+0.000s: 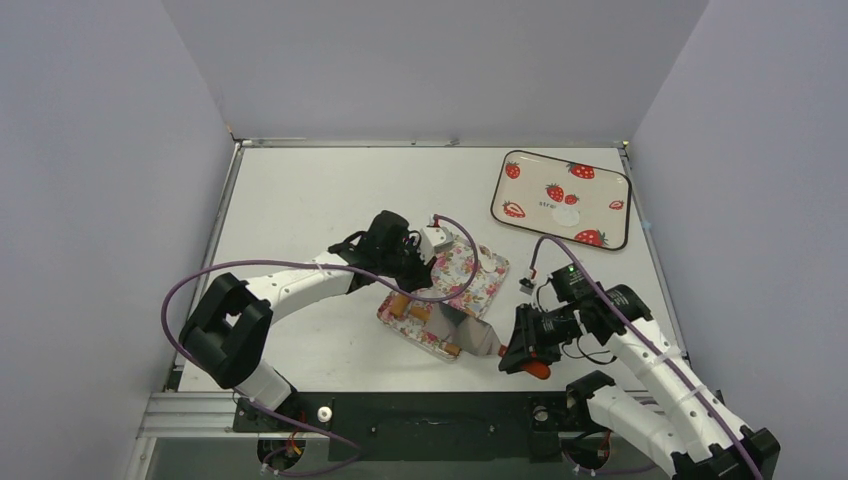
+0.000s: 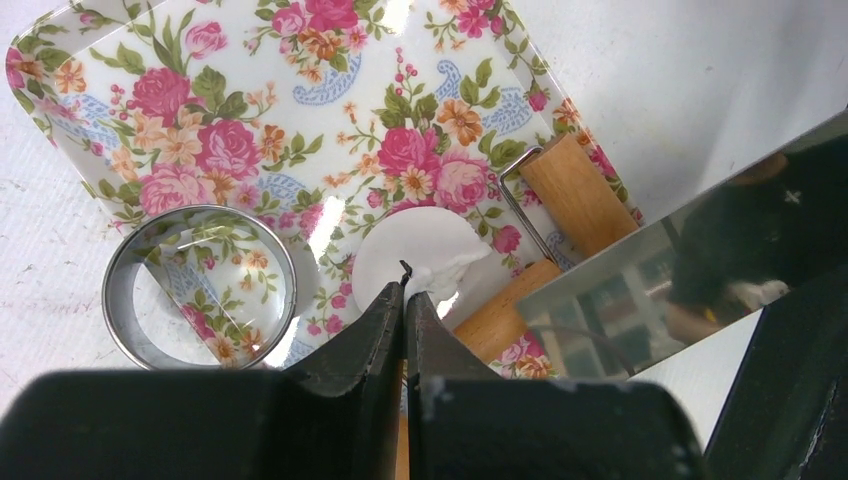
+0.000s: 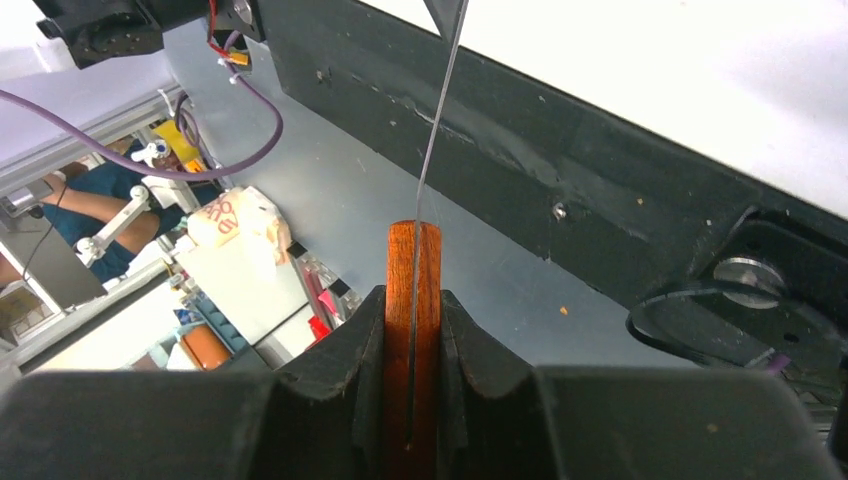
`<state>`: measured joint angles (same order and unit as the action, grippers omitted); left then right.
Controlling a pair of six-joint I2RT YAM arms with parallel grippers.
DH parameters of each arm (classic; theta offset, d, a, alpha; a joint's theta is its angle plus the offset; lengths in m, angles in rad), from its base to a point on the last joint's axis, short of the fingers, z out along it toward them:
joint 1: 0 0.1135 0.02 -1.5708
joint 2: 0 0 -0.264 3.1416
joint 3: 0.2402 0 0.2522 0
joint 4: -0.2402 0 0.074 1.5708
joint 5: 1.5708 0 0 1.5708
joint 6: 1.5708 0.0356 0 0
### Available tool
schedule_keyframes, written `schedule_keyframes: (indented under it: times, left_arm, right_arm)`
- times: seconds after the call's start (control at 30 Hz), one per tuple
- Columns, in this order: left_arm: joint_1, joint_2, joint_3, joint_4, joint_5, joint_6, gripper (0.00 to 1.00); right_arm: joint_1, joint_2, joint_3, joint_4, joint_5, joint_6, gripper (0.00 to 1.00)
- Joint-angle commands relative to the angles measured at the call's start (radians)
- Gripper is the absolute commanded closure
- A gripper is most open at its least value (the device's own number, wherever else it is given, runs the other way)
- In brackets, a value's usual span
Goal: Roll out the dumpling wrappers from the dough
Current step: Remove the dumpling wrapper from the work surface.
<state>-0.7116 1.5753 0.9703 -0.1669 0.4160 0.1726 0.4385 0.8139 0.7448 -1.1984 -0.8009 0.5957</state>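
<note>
Task's thing: the dough (image 2: 415, 250) is a small flattened white patch on the floral tray (image 2: 250, 90), about mid-tray. Its near edge is ragged.
Hidden from above: in the top view the left arm covers the dough.
Left claw: the left gripper (image 2: 405, 288) has its fingers pressed together. The tips sit at the dough's near edge, but I cannot tell whether any dough is nipped between them.
Floral tray holds: the dough and a silver ring (image 2: 112, 295) lying flat just beside it. A wooden roller (image 2: 575, 195) is on the dough's other side, its wire frame close by the patch.
Roller, part seen: two wooden stretches show; the rest lies under the spatula blade (image 2: 680, 255).
Blade: shiny and mirror-like, tilted over the tray's near corner and cut off by the wrist picture's edge. In the right wrist view it is edge-on, only a thin line.
Right claw: the right gripper (image 3: 413, 312) is clamped on the spatula's red-brown handle (image 3: 413, 255).
Strawberry tray (image 1: 540, 170): it sits at the table's (image 1: 300, 200) far right corner and holds one thin white wrapper (image 1: 567, 216), well apart from the dough.
</note>
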Motion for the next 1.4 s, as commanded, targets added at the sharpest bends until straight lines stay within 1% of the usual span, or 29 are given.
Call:
schedule_keyframes:
  times: [0.0, 0.2, 0.33, 0.43, 0.5, 0.87, 1.1, 1.37]
  left_arm:
    - [-0.002, -0.051, -0.01, 0.052, 0.003, -0.01, 1.0]
    - [-0.001, -0.055, -0.014, 0.056, 0.005, -0.012, 1.0]
    - [-0.001, -0.053, -0.013, 0.05, 0.009, -0.008, 1.0]
    - [-0.002, -0.056, -0.024, 0.039, 0.02, -0.005, 1.0]
    - [-0.001, -0.058, -0.031, 0.035, 0.025, -0.001, 1.0]
    - [-0.014, -0.043, -0.03, 0.006, 0.044, 0.024, 1.0]
    - [-0.027, -0.03, -0.038, -0.002, 0.051, 0.03, 1.0]
    - [-0.037, -0.019, -0.053, -0.04, 0.038, 0.037, 1.0]
  right_arm:
    - [0.014, 0.075, 0.018, 0.208, -0.066, 0.014, 1.0]
    - [0.056, 0.155, 0.02, 0.302, -0.067, 0.034, 1.0]
    - [0.055, 0.193, 0.027, 0.37, -0.049, 0.053, 1.0]
    - [0.048, 0.22, 0.025, 0.453, -0.036, 0.103, 1.0]
    - [0.048, 0.237, 0.019, 0.47, -0.026, 0.115, 1.0]
    - [0.011, 0.251, -0.002, 0.472, 0.002, 0.114, 1.0]
    - [-0.007, 0.213, -0.047, 0.492, 0.021, 0.146, 1.0]
    - [-0.07, 0.164, -0.074, 0.494, 0.009, 0.156, 1.0]
